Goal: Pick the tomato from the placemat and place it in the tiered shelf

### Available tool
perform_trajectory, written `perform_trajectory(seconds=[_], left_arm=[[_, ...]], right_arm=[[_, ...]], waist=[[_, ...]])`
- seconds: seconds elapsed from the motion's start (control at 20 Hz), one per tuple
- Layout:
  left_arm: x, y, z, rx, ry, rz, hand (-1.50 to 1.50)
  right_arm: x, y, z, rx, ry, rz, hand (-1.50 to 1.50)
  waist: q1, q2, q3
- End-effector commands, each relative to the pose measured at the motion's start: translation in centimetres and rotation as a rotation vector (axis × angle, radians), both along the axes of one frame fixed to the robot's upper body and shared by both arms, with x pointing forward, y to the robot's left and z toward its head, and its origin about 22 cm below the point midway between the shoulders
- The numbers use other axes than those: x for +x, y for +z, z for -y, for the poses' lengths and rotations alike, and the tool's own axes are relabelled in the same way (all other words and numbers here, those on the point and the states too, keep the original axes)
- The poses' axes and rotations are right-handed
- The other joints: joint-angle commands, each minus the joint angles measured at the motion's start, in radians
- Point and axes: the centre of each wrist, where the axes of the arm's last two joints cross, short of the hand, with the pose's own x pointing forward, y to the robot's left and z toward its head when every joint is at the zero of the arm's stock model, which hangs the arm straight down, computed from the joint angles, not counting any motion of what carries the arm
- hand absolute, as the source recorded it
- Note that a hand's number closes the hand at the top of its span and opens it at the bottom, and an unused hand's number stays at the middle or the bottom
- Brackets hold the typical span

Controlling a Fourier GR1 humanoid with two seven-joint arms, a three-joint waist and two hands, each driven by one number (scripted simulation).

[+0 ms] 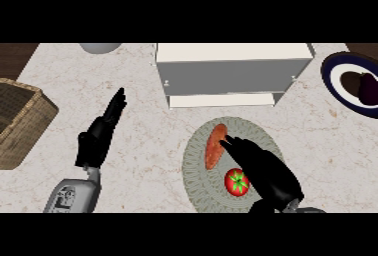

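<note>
The pale marbled desk (148, 165) carries everything. At its far edge stands the white tiered shelf (232, 75), its lower tier jutting toward the robot; a wicker basket (22, 122) sits at the left edge and a dark-rimmed plate (347, 85) at the right. In front of the shelf lies the round grey placemat (193, 175), holding an orange sausage-like item (215, 145) and, nearer the robot, the tomato (237, 181). The right robot hand (262, 167) hovers over the mat with fingers spread and closing on nothing, the tomato just beside its palm. The left robot hand (100, 137) rests open, fingers straight, well apart. To grasp well, I judge the right hand should lower and curl round the tomato alone, avoiding the orange item.
</note>
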Motion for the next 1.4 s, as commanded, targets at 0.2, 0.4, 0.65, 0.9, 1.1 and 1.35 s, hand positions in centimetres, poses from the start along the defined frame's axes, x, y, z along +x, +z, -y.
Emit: perform_trajectory(seconds=[0.2, 0.4, 0.65, 0.9, 1.1, 1.35], left_arm=[[0.6, -1.1, -1.8, 0.007, 0.007, 0.005, 0.00], [-0.9, 0.1, 0.2, 0.002, 0.003, -0.002, 0.00], [-1.0, 1.5, -1.5, -0.001, -0.005, -0.008, 0.00], [0.0, 1.4, -0.9, 0.009, -0.003, -0.008, 0.00], [-0.4, -0.4, -1.1, 0.003, -0.006, 0.008, 0.00], [0.1, 0.3, -0.7, 0.007, -0.030, 0.004, 0.00]], right_arm=[[-0.8, -1.8, -1.1, 0.000, 0.018, -0.016, -1.50], [0.7, -4.3, 0.6, -0.004, 0.016, -0.029, -1.50], [0.0, -4.4, -0.2, -0.041, 0.066, -0.048, 1.50], [-0.2, -4.3, -2.2, -0.083, 0.137, 0.037, 1.50], [-0.7, -5.1, 0.4, -0.089, 0.133, 0.043, 1.50], [-1.8, -3.2, -8.2, -0.061, -0.179, 0.059, 1.50]], waist=[[-0.002, 0.000, 0.000], [0.001, 0.000, 0.000], [0.001, -0.001, 0.000], [0.001, 0.000, 0.000], [0.000, 0.000, 0.000], [0.027, -0.001, -0.001]])
